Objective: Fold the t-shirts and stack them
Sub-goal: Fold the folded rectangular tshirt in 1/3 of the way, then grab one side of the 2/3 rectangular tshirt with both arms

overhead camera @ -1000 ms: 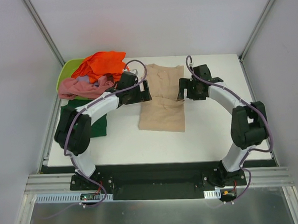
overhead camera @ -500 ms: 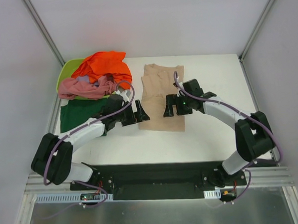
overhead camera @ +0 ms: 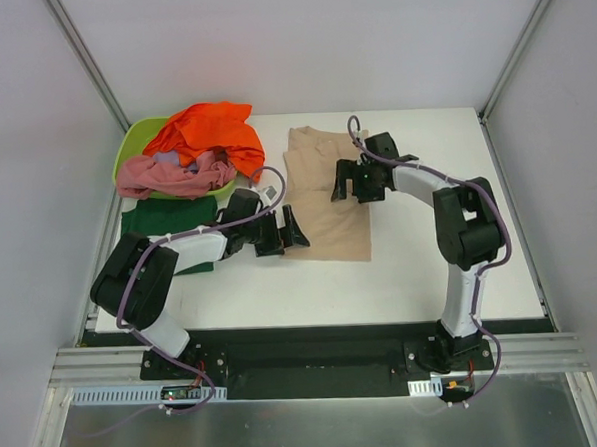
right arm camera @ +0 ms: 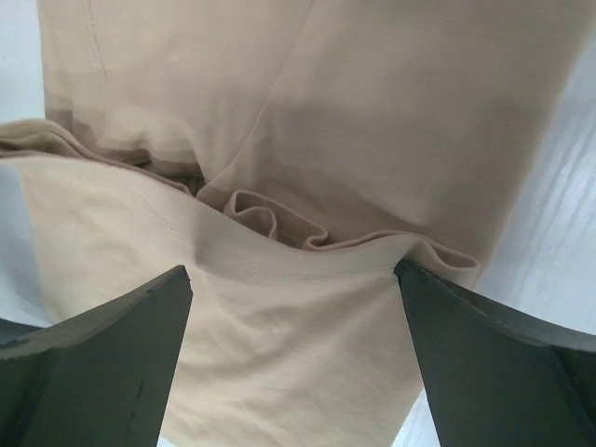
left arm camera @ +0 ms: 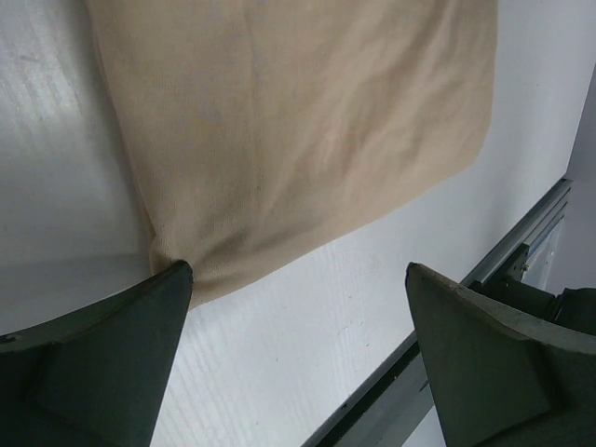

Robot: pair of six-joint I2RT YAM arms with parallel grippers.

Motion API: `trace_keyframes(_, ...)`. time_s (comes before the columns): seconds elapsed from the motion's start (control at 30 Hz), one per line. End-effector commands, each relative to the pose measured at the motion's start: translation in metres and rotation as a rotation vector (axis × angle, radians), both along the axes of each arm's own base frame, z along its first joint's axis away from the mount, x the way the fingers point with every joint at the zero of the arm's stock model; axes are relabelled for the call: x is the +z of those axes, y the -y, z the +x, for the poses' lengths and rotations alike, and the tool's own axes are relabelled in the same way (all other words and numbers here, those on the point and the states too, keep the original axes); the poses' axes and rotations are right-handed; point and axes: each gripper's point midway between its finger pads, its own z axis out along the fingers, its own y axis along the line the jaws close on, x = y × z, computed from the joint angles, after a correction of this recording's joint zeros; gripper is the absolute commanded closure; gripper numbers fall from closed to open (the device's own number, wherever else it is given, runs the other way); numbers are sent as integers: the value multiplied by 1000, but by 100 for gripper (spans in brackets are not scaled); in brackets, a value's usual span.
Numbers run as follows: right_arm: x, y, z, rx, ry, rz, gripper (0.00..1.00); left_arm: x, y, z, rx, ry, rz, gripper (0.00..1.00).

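The beige t-shirt [overhead camera: 323,207] lies flat on the white table [overhead camera: 420,247], folded into a long strip. My left gripper [overhead camera: 281,230] stands open at its near-left corner; in the left wrist view the cloth [left arm camera: 279,121] ends just past the left fingertip [left arm camera: 172,279], and bare table lies between the jaws [left arm camera: 298,279]. My right gripper [overhead camera: 352,184] hangs open over the shirt's far half, its jaws [right arm camera: 293,275] straddling a rumpled fold [right arm camera: 270,219]. The orange [overhead camera: 209,133] and pink [overhead camera: 166,175] t-shirts are heaped at the back left. The dark green one [overhead camera: 168,215] lies flat beside them.
A lime-green tub [overhead camera: 132,144] sits under the orange and pink heap at the back-left corner. The table's near edge with its metal rail [left arm camera: 521,251] runs close to my left gripper. Grey walls enclose the table on three sides.
My left gripper has drawn back from the shirt's far-left edge to its near-left corner. My right gripper swung toward the near side, then returned over the far half.
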Motion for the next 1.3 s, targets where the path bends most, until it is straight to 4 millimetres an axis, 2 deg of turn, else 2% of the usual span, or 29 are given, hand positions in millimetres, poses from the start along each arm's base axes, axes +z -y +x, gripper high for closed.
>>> trace_keyframes(0.0, 3, 8, 24, -36, 27, -20, 4, -16, -2, 2, -31, -9, 61, 1)
trace_keyframes(0.17, 3, 12, 31, -44, 28, -21, 4, -15, -5, -3, -41, -12, 75, 1)
trace_keyframes(0.27, 19, 17, 27, -41, 31, -18, 4, -9, -14, -1, -9, 19, 106, 1)
trace_keyframes(0.4, 63, 35, 12, -33, 115, -69, 4, 13, -17, 3, 9, 81, 101, 1)
trace_keyframes(0.53, 117, 56, -24, -105, 210, -63, 4, 29, -30, 4, 73, 129, 129, 1)
trace_keyframes(0.63, 151, 74, -51, -180, 349, -30, 4, 31, -41, -1, 111, 140, 157, 1)
trace_keyframes(0.73, 170, 88, -73, -204, 497, 5, 4, 28, -52, -7, 138, 128, 193, 1)
trace_keyframes(0.83, 162, 81, -103, -60, 586, 37, 4, 24, -54, -8, 179, 95, 192, 1)
trace_keyframes(0.9, 152, 65, -127, -16, 518, 148, 4, 18, -55, -6, 215, 63, 199, 1)
trace_keyframes(0.97, 133, 55, -146, -56, 385, 254, 4, 13, -52, -3, 224, 31, 201, 1)
trace_keyframes(1.07, 104, 52, -159, -117, 249, 294, 4, 4, -49, 6, 232, 7, 219, 4)
trace_keyframes(1.13, 85, 57, -162, -165, 195, 275, 4, -4, -45, 7, 222, -24, 226, 12)
trace_keyframes(1.27, 64, 60, -163, -199, 136, 244, 4, -17, -35, 1, 175, -88, 205, 27)
